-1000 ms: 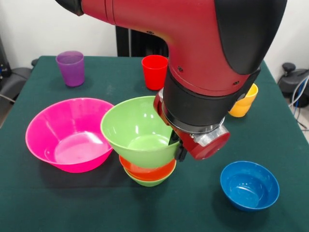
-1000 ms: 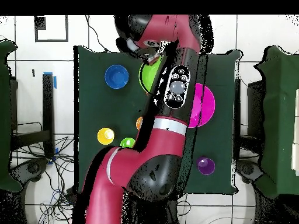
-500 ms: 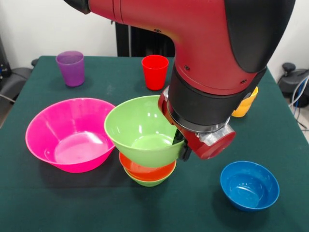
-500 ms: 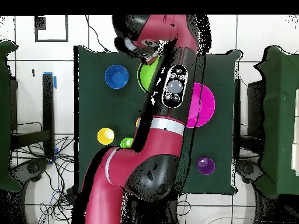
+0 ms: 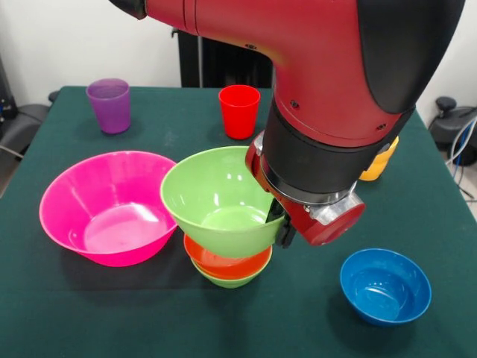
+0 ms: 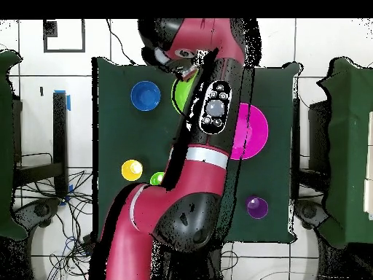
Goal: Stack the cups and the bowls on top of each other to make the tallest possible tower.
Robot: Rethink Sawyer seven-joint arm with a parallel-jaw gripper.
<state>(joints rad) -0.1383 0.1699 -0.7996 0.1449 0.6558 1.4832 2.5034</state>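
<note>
The hand [image 5: 277, 224] is reaching down at the rim of the big green bowl [image 5: 216, 200], a dark finger showing inside the wall and another outside it, so it is gripping that rim. This glossy, round, flaring plastic bowl is held tilted in the air above the tower [image 5: 227, 265], where a red-orange bowl [image 5: 226, 265] is nesting in a small green bowl [image 5: 229, 282] directly below the hand. The wide pink bowl [image 5: 104, 207], smooth and shiny, is resting on the green cloth-covered desk [image 5: 89, 313] just beside the tower, on the side away from the hand, its rim almost touching the held bowl. The blue bowl [image 5: 385, 286] is lying apart on the hand's other side, nearer the camera. Behind the hand, the red cup [image 5: 238, 111] is standing upright, with the purple cup [image 5: 109, 105] well off beyond the pink bowl, and the orange cup [image 5: 376, 162] is peeking out from behind the arm's bulky wrist. Overhead, a yellow cup [image 6: 132, 170] and a light green cup [image 6: 156, 178] are showing beside the arm.
</note>
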